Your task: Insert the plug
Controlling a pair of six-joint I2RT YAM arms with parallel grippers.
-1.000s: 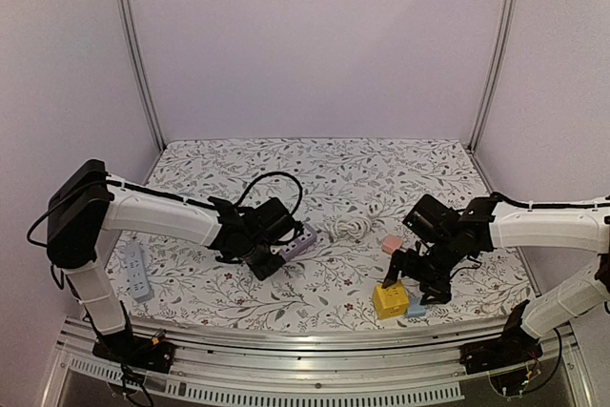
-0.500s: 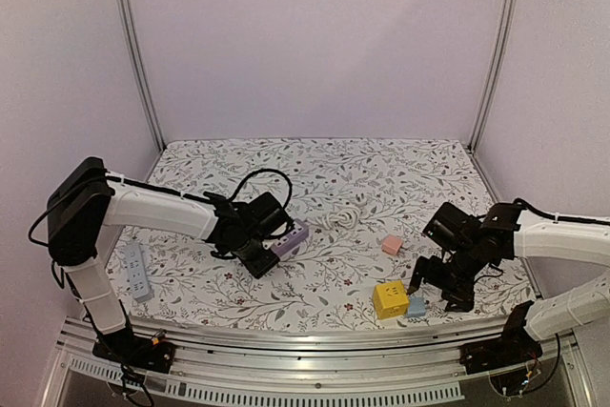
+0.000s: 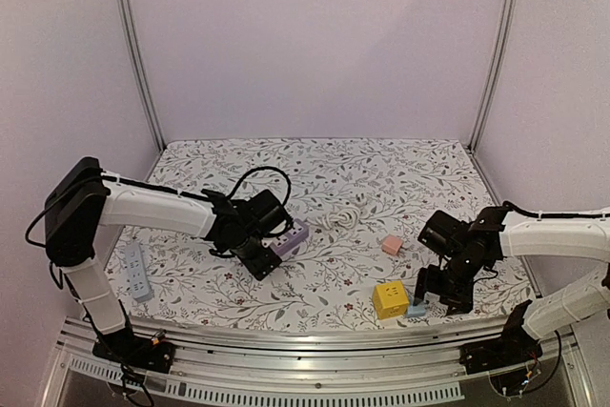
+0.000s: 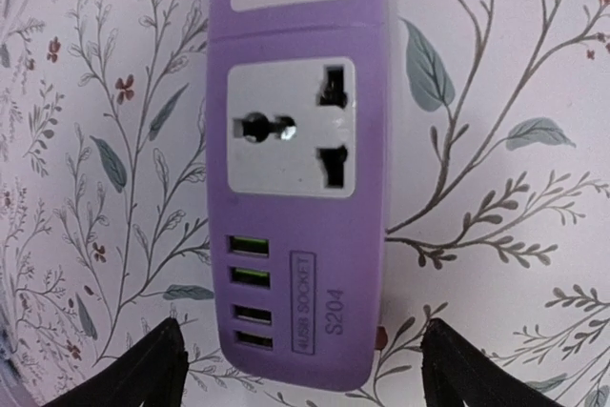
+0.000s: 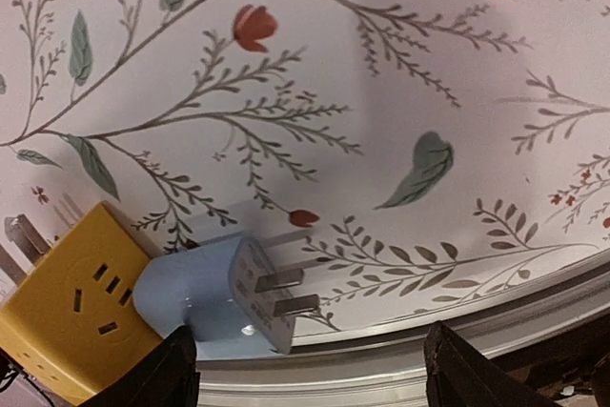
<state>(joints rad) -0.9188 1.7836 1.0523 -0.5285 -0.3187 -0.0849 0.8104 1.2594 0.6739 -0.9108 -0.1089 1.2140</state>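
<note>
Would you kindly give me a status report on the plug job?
Left gripper open, straddling purple power strip. Right gripper open above blue plug. Yellow adapter close beside plug.

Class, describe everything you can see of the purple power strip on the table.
The purple power strip is a plastic-looking bar with rounded corners. Two pale universal sockets show, then four USB slots, the upper two greenish, and the print "4USB SOCKET S204". It lies flat, face up, on the floral cloth. The left gripper straddles its USB end, open, fingers clear of it.
</note>
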